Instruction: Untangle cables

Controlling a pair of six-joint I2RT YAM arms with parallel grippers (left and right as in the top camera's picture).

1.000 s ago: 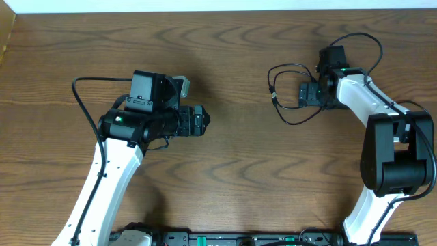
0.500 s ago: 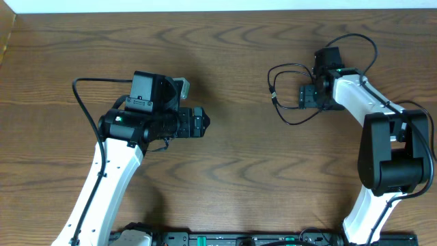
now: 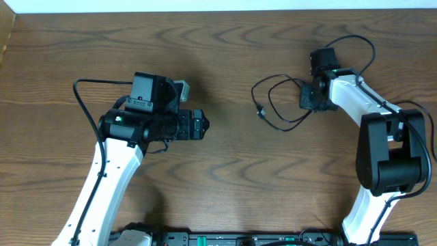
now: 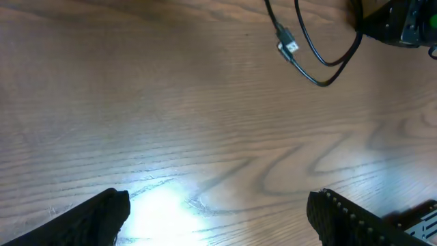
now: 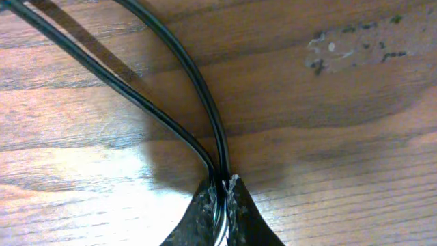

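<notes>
Thin black cable (image 5: 220, 156) with a small plug end (image 4: 287, 46) is the only cord I can find. I see no white one, so I can't say whether the pair is parted. On the left, my left gripper (image 4: 218, 205) hangs wide open over the brown wooden table (image 3: 232, 178), holding nothing, with the plug ahead and to its right. The cable lies in loose loops that cross themselves, so I'd judge straightening remains. My right gripper (image 5: 222, 188) is pinched shut on two strands at its fingertips.
</notes>
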